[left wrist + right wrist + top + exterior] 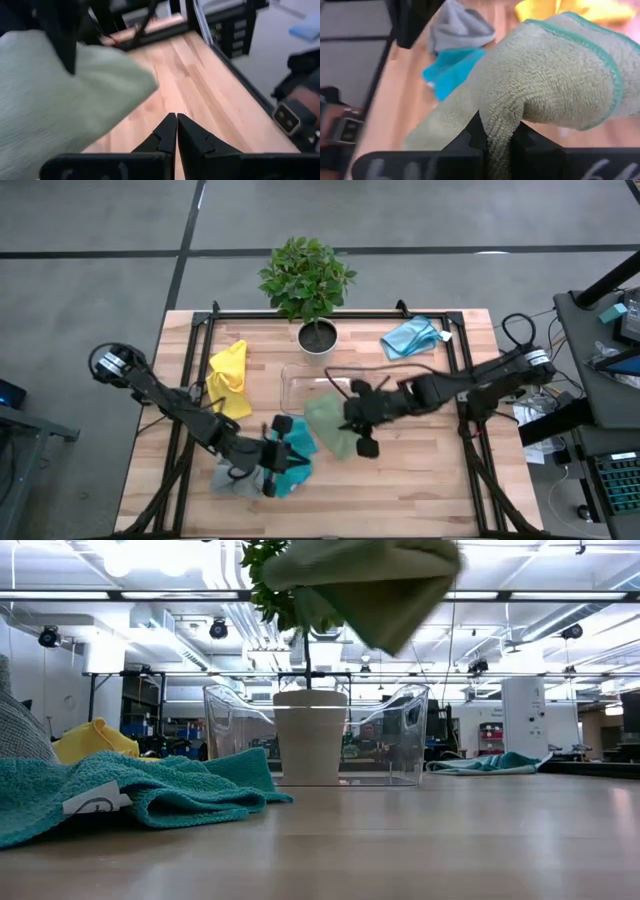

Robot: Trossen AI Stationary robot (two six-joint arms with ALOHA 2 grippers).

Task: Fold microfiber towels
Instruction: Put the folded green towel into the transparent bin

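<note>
Now pinching looped sage green towel (555,85) in right gripper (497,137), bunched, teal-edged, off table. Left gripper (176,131) closed, empty, high above teal towel (297,455)

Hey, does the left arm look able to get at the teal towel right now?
Probably yes. The left end effector, shut and empty, is in the air above the teal towel, with nothing between them. The right end effector is off to the side, holding the sage green towel up.
</note>
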